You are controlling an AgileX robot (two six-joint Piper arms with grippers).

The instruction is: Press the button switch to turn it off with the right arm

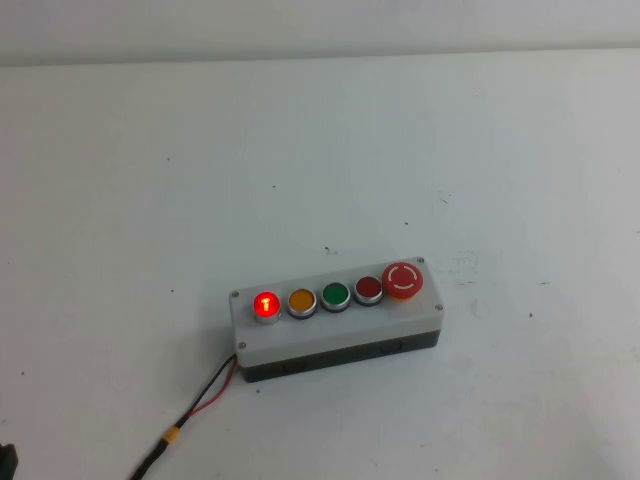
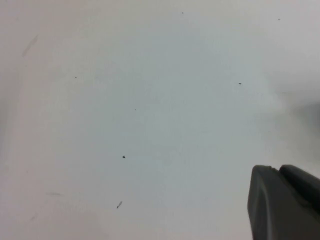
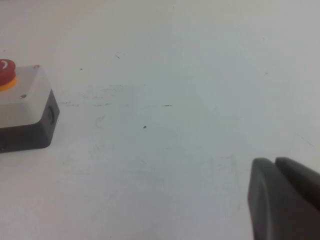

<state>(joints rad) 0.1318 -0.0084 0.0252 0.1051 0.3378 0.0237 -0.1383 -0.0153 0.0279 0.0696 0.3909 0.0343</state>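
The grey five-button box (image 1: 300,345) lies on the white table, a little right of centre and near the front. The button switch (image 1: 266,305) is the small round button at the box's left end, and it glows bright red. My right gripper (image 3: 275,161) shows only in the right wrist view. Its fingers are together and empty, low over bare table to the right of the box. The box's right end (image 3: 30,102) with the mushroom button (image 3: 6,72) shows there; the button switch does not. My left gripper (image 2: 278,168) is shut and empty over bare table.
To the right of the button switch sit an orange (image 1: 302,300), a green (image 1: 335,295), a darker red button (image 1: 368,289) and the large red mushroom button (image 1: 403,280). Red and black wires (image 1: 212,393) run from the box's left end to the front edge.
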